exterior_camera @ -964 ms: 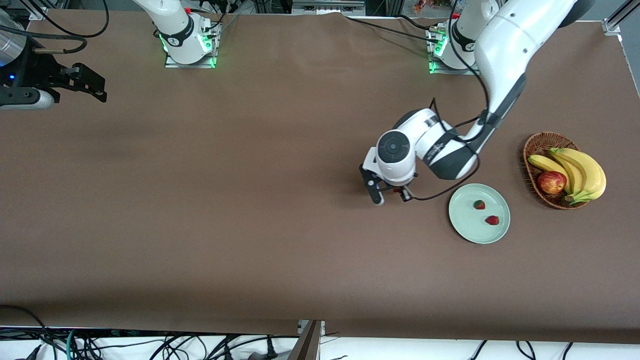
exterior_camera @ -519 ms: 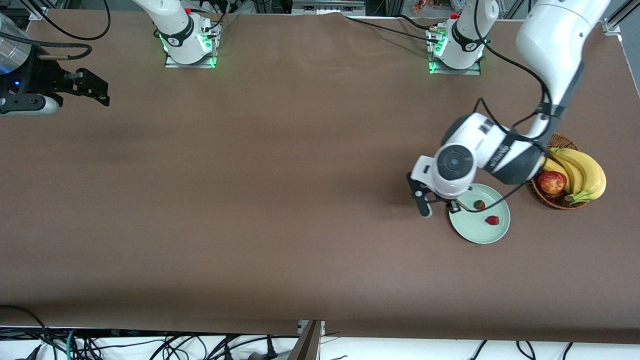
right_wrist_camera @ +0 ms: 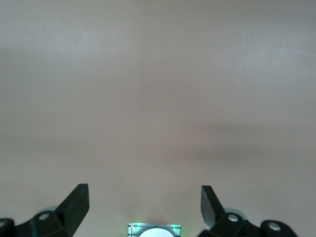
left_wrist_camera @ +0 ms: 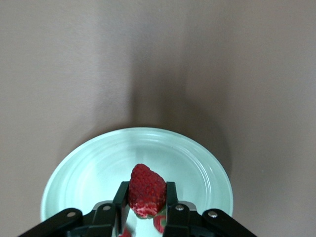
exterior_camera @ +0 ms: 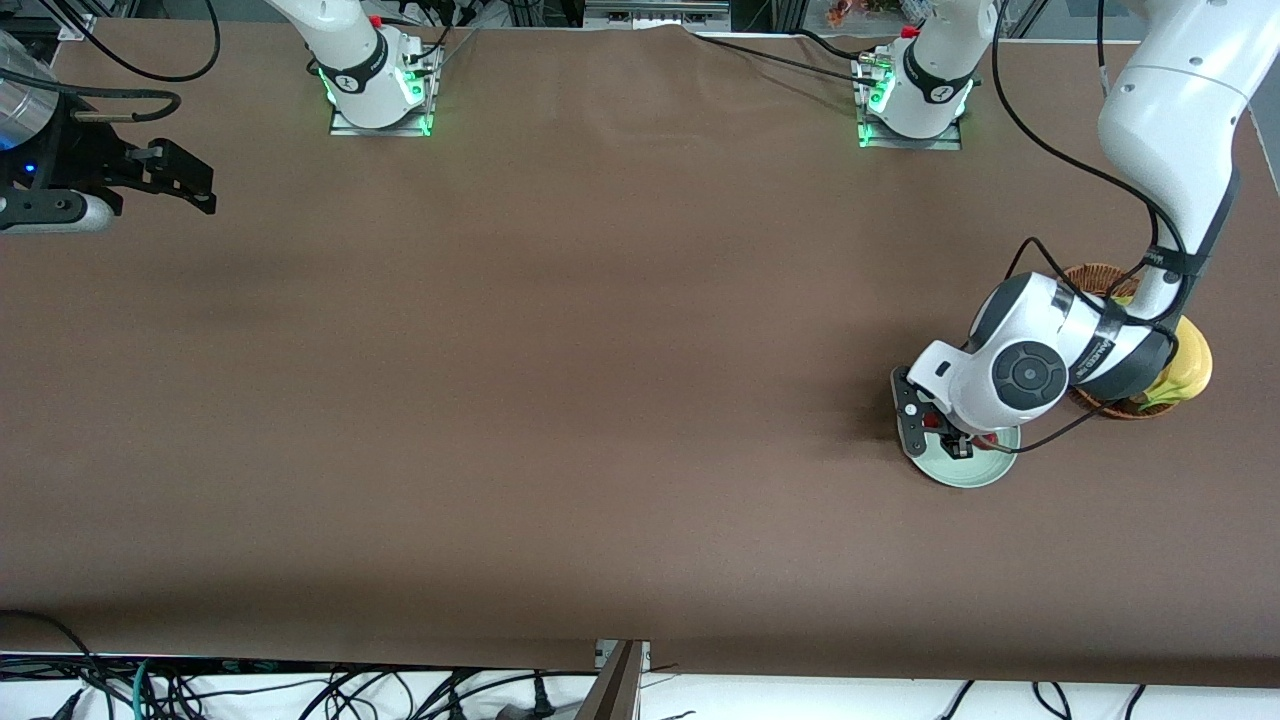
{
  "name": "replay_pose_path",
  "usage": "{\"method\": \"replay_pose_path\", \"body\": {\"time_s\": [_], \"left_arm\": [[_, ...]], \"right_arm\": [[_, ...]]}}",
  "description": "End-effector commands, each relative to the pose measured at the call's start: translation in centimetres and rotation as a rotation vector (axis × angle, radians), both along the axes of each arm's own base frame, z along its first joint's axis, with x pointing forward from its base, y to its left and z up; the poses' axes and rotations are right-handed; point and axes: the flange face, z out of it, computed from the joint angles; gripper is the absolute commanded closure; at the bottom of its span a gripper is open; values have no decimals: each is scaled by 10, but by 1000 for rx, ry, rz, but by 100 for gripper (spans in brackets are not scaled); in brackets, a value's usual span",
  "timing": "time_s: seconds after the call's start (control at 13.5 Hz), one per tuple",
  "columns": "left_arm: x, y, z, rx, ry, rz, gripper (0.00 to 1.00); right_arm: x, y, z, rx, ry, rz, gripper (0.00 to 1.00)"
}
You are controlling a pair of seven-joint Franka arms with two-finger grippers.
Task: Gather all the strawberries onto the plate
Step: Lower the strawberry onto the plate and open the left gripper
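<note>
Gripping a strawberry (left_wrist_camera: 146,191) over the plate (exterior_camera: 975,472), the left gripper (left_wrist_camera: 146,212) hovers; the right gripper (right_wrist_camera: 144,202) waits open at the table's ten o'clock.

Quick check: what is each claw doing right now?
Left claw: shut on a strawberry, over the plate.
Right claw: open, empty, waiting at its end of the table.

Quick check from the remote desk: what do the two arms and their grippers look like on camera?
Both arms are glossy white with dark grey joint bands, black cables looped alongside, and green lights at their bases. The left gripper has black fingers under a round dark-capped wrist. The right gripper is black, with a grey-white camera housing beside it.
</note>
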Motion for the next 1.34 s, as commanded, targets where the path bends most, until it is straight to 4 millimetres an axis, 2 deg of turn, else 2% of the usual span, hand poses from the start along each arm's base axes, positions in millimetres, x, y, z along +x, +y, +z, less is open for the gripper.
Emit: {"method": "replay_pose_path", "body": {"time_s": [0.0, 0.15, 0.3, 0.37, 0.45, 0.52, 0.67, 0.74, 1.04, 1.26], "left_arm": [[0, 6, -9, -40, 20, -19, 83], [-1, 7, -15, -43, 32, -18, 82], [-2, 10, -20, -46, 40, -12, 72], [-2, 12, -22, -47, 41, -8, 43], [-1, 15, -20, -47, 40, 0, 8], [-1, 16, -17, -50, 38, 7, 0], [3, 19, -7, -52, 33, 25, 0], [5, 21, 5, -42, 33, 42, 0], [10, 25, 76, -22, 124, 270, 0], [-3, 4, 142, 61, 109, 458, 0]], "right_arm": [[1, 1, 6, -7, -4, -4, 0], [1, 2, 6, -8, -7, -13, 0], [1, 5, 6, -8, -7, -7, 0], [1, 6, 6, -10, -5, -5, 0], [1, 6, 6, -8, -7, -5, 0], [1, 7, 6, -8, -7, -4, 0], [1, 6, 6, -8, -7, -5, 0], [1, 6, 6, -8, -6, -1, 0], [1, 6, 6, -6, -5, 1, 0], [1, 6, 6, -6, -5, 1, 0]]}}
